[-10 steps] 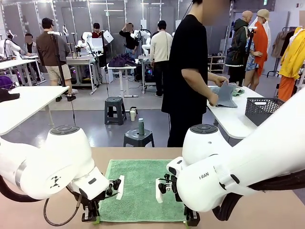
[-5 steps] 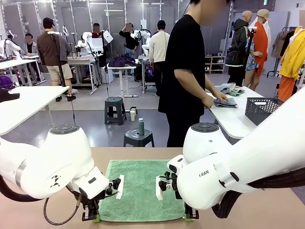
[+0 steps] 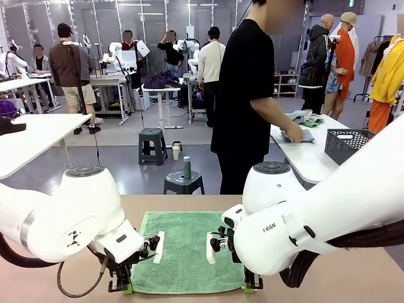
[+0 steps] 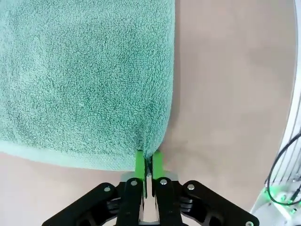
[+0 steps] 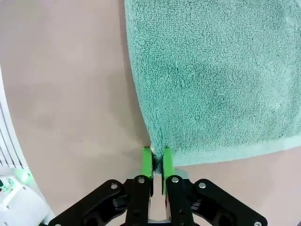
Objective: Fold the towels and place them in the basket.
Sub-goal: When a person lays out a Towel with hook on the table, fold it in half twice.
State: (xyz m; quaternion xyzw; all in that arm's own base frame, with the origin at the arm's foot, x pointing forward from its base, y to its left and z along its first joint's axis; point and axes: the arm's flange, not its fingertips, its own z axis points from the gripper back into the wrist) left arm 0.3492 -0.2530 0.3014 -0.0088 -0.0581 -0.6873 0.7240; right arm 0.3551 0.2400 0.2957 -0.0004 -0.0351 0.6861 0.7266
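Mint-green towel (image 3: 186, 252) is lying flat on the tan table (image 4: 225, 94), with both near corners pinched.
The left gripper (image 4: 148, 164) is clamping the towel's near left corner between its green pads, and the right gripper (image 5: 157, 162) is clamping the near right corner. Beyond, in a busy workshop, a person (image 3: 249, 95) is pressing a hand (image 3: 291, 134) onto folded cloths (image 3: 304, 118) on a white table (image 3: 309, 161) beside the dark basket (image 3: 348, 145).
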